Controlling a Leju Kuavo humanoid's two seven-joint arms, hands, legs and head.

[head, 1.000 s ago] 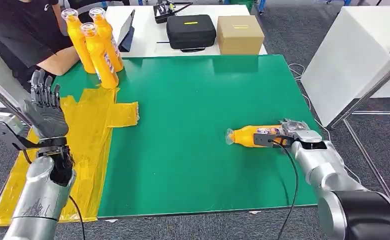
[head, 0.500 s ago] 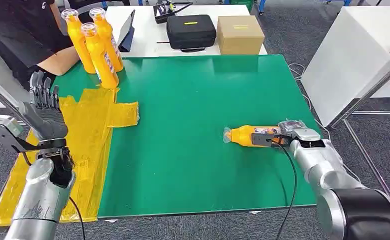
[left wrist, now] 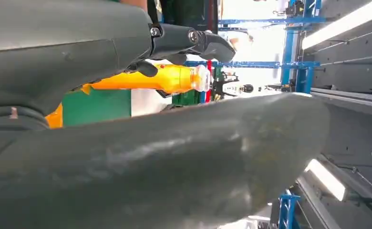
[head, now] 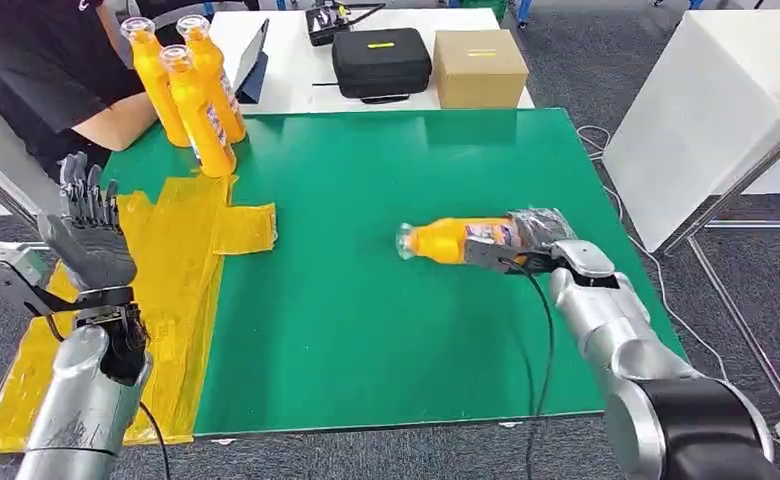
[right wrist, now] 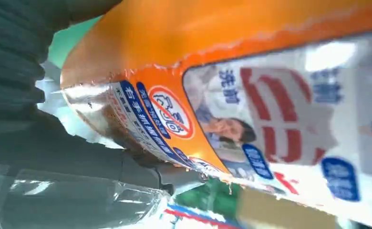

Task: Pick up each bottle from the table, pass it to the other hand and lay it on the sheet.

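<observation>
My right hand (head: 531, 240) grips the base end of an orange bottle (head: 451, 240), which lies level above the green table (head: 366, 300) with its clear cap pointing left. The right wrist view shows that bottle's orange body and printed label (right wrist: 270, 119) up close. My left hand (head: 88, 235) is raised over the yellow sheet (head: 181, 260) at the table's left side, fingers straight and apart, holding nothing. Three more orange bottles (head: 196, 100) stand upright at the table's far left corner; one orange bottle (left wrist: 167, 78) appears past my left hand in the left wrist view.
A person in a black top (head: 36, 70) sits at the far left, an arm resting beside the standing bottles. Behind the green table a white table holds a black case (head: 381, 62), a cardboard box (head: 479, 68) and a tablet (head: 253, 58). A white table (head: 716, 110) stands to the right.
My right hand has lifted the bottle off the table and carried it left and slightly farther away. My left hand has stayed raised over the sheet.
</observation>
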